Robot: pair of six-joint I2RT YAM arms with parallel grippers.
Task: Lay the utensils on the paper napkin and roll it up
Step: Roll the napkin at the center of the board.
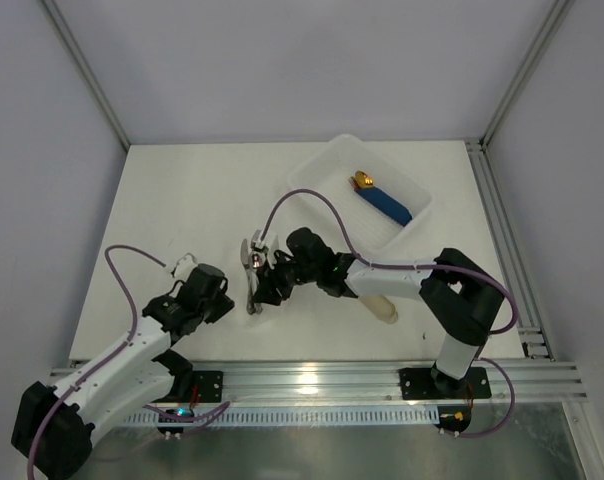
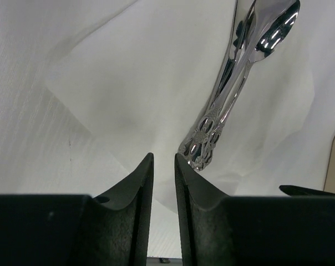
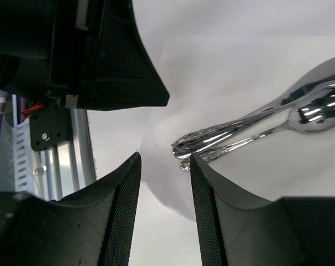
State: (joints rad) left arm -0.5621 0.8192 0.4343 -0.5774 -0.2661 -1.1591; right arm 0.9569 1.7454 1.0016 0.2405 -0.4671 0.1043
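Eyeing utensils (image 3: 250,130) on paper napkin (image 2: 156,83), handles toward near edge of desk (image 1: 182,200), beside half-open empty right pincer (image 3: 165,160), narrow empty left pincer (image 2: 163,160) farther off.

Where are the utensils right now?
In the top view the utensils lie near the table's middle, between the left gripper and the right gripper; both wrist views show them on the paper napkin.

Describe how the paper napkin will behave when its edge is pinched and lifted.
Probably floppy: the paper napkin shows soft folds and creases, so a lifted edge should drape. It is likely very light, so a push may bunch it. The utensils lying on it should pin that part.
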